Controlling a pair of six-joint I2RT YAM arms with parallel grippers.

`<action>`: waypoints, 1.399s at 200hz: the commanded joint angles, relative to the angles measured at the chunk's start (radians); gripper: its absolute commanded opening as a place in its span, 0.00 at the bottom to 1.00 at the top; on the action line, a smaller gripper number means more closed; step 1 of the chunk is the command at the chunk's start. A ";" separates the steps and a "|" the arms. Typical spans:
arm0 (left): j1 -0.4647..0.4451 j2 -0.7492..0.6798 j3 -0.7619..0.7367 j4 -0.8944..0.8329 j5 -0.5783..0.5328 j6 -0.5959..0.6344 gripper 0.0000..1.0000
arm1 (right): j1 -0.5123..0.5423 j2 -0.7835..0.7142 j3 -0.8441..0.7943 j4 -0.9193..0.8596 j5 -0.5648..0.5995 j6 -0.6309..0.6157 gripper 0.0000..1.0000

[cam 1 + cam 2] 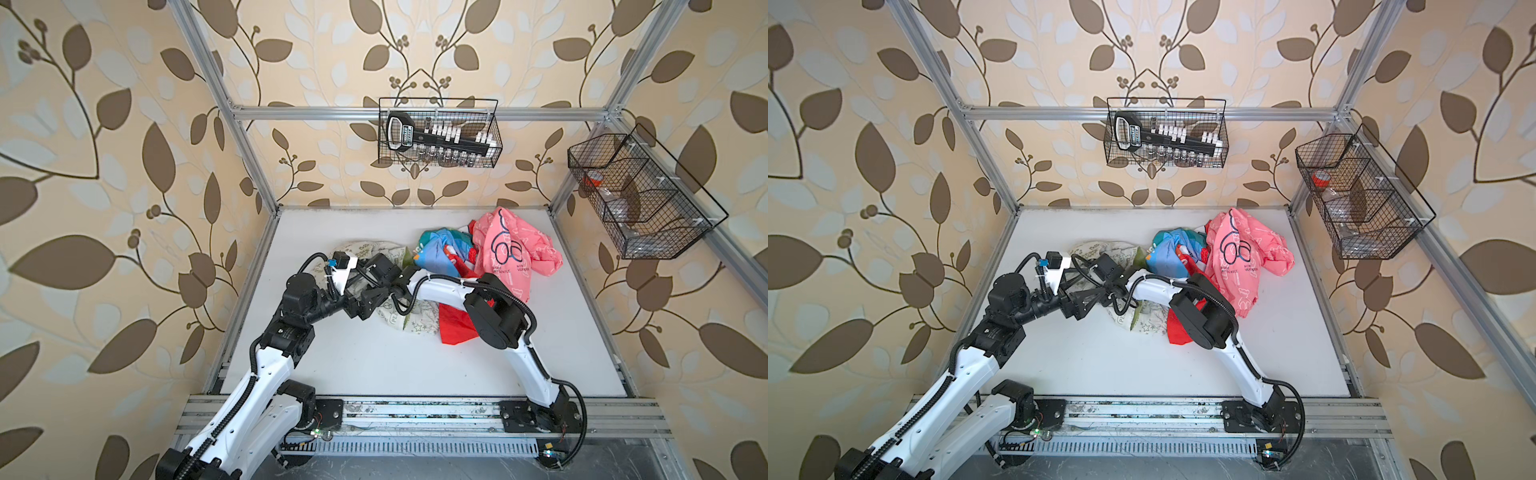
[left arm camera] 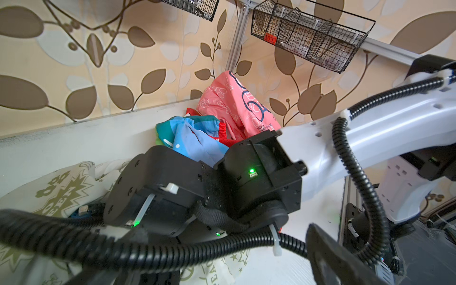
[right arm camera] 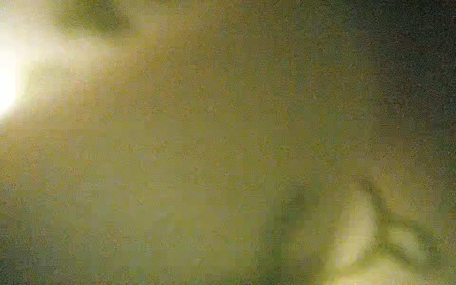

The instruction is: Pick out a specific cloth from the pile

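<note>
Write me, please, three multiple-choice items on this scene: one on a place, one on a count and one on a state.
1. Where does the pink cloth with white print lie?
A. toward the far right corner of the white table
B. at the table's near left corner
C. at the middle of the table's near edge

2. How many black wire baskets hang on the walls?
A. one
B. two
C. four

3. How is the white cloth with olive-green print?
A. lifted clear of the table
B. folded into a neat flat square
C. crumpled on the table

Key:
1 A: in both top views it sits by the back wall, right of the blue striped cloth.
2 B: one hangs on the back wall, another on the right wall.
3 C: its creased folds rest on the table surface.
</note>
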 commanded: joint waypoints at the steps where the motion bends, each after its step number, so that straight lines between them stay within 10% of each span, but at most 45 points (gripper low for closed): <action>1: -0.010 -0.034 -0.003 0.048 0.015 0.022 0.99 | -0.001 -0.023 -0.065 -0.212 -0.020 0.010 0.00; 150: -0.067 -0.157 0.013 -0.022 -0.071 0.046 0.99 | -0.104 -0.444 0.387 -0.202 0.129 -0.075 0.00; 280: -0.178 -0.257 0.064 -0.144 -0.176 0.107 0.99 | -0.156 -0.089 0.627 0.075 -0.407 0.101 0.00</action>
